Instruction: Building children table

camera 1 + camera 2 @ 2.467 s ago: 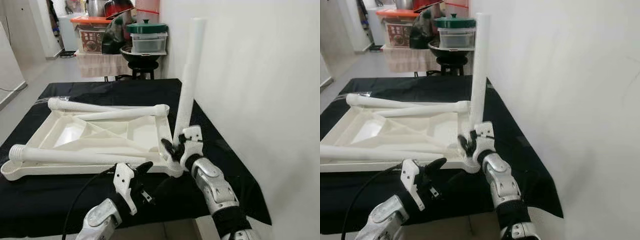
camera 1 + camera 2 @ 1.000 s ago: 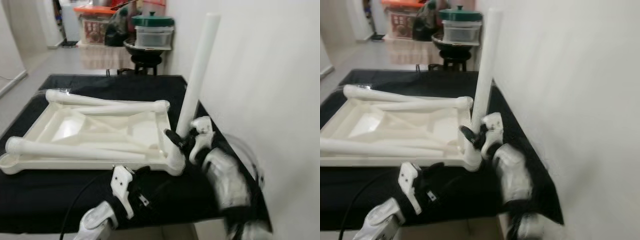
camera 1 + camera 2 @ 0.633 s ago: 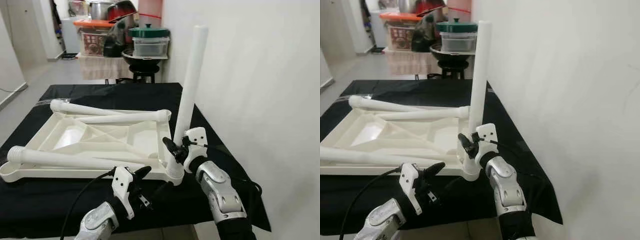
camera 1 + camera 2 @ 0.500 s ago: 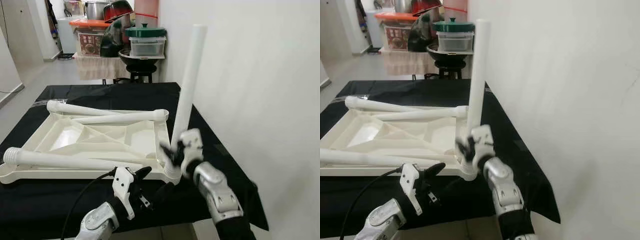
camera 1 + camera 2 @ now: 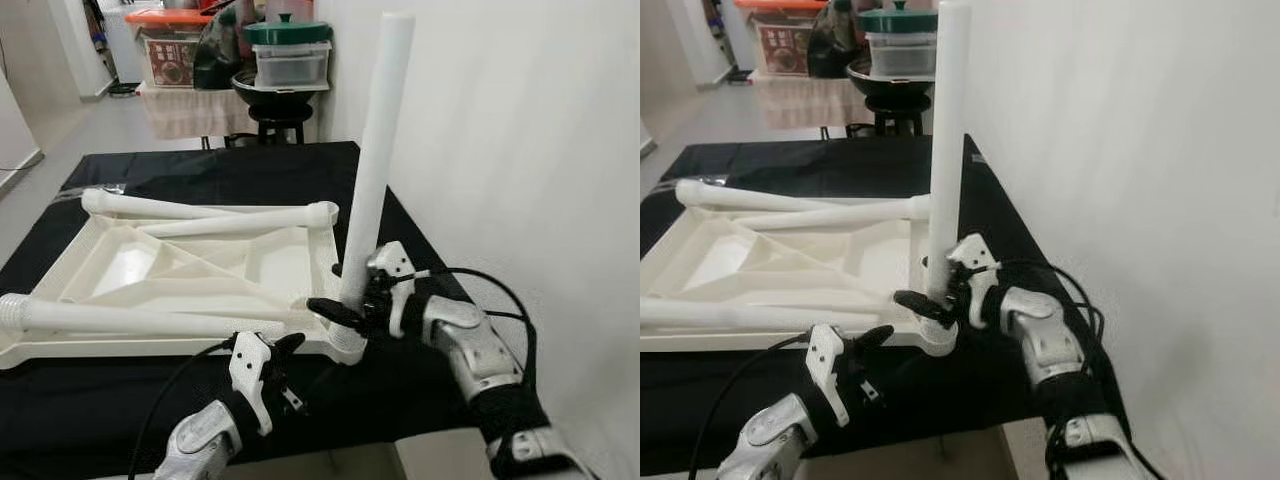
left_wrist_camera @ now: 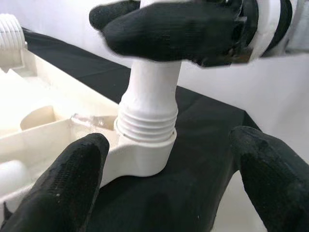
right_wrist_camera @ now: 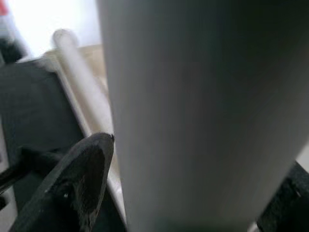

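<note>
The white table top point(image 5: 130, 270) lies upside down on a black-clothed table. One white leg point(image 5: 375, 160) stands upright in the near right corner socket point(image 6: 145, 150), its thread showing just above the socket. My right gripper point(image 5: 350, 300) is shut on this leg just above the socket, one black finger point(image 7: 82, 179) beside it. My left gripper point(image 5: 285, 375) is open at the table's front edge, its fingers point(image 6: 72, 179) spread on either side of the socket without touching it. Two more legs point(image 5: 160, 208) lie across the far end, and a third point(image 5: 130, 320) along the near side.
A white wall runs close along the right. The black cloth point(image 5: 200, 170) covers the whole table. Behind it, a stool and a low table carry stacked pots and containers point(image 5: 285, 75). A black cable point(image 5: 170, 400) trails from my left arm.
My right forearm has swung out to the right and its wrist has turned about the upright leg, which stays in the socket. The camera has shifted a little. The left gripper holds its place.
</note>
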Available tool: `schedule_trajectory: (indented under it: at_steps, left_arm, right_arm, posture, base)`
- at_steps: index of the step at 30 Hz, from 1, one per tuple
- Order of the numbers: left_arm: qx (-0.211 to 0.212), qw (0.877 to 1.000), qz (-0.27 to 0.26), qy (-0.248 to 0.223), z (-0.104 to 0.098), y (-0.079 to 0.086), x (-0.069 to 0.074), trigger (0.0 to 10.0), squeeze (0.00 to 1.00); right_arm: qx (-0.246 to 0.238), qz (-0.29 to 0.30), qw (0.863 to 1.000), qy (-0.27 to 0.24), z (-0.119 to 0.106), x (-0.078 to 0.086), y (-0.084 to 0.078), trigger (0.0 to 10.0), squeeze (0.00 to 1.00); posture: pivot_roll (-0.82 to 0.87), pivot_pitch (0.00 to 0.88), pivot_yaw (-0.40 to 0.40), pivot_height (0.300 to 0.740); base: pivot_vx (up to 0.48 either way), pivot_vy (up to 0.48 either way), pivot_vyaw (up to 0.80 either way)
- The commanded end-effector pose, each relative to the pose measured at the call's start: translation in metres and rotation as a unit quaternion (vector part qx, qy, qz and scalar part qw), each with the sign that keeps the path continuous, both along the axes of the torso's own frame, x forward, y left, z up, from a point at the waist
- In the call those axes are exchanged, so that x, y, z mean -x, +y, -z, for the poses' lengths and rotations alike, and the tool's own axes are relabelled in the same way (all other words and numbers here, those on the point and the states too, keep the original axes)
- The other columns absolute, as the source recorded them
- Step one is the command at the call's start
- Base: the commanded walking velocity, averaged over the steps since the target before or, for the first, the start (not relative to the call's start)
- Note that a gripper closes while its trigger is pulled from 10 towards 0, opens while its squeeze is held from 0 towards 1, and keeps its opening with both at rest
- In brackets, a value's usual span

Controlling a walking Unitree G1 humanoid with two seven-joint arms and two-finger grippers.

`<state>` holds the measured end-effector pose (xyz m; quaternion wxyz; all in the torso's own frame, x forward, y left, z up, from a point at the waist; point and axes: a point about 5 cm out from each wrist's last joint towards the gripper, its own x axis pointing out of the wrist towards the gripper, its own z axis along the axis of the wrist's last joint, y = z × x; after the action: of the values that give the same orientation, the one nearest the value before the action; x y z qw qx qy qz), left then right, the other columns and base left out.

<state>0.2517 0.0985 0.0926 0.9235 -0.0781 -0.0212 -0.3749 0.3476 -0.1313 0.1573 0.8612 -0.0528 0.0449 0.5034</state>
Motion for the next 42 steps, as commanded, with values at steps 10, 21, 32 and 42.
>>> schedule_trajectory:
  at_steps: [10, 21, 32, 42]
  left_arm:
    - [-0.021, 1.000, 0.012, 0.008, 0.010, -0.008, -0.008, 10.0, 0.00]
    - [-0.026, 0.999, 0.023, -0.008, 0.004, -0.018, -0.016, 10.0, 0.00]
    - [-0.043, 0.999, 0.025, -0.001, 0.007, -0.018, -0.024, 10.0, 0.00]
    - [-0.040, 0.999, 0.019, -0.003, 0.005, -0.022, -0.028, 10.0, 0.00]
  right_arm:
    - [-0.024, -0.040, 0.998, 0.032, -0.004, -0.012, -0.006, 0.0, 0.00]
    - [-0.063, 0.012, 0.998, 0.011, 0.005, -0.006, -0.019, 0.0, 0.00]
    - [0.015, 0.371, 0.928, 0.034, 0.067, 0.012, 0.014, 0.0, 0.00]
    - [-0.013, 0.344, 0.939, 0.023, 0.049, 0.002, 0.026, 10.0, 0.18]
  posture:
    - [0.06, 0.000, -0.092, 0.740]
    - [0.00, 0.000, -0.067, 0.740]
    - [-0.03, 0.000, -0.046, 0.740]
    - [-0.01, 0.000, -0.058, 0.740]
  base:
    - [0.000, 0.000, 0.00]
    - [0.000, 0.000, 0.00]
    - [0.000, 0.000, 0.00]
    - [0.000, 0.000, 0.00]
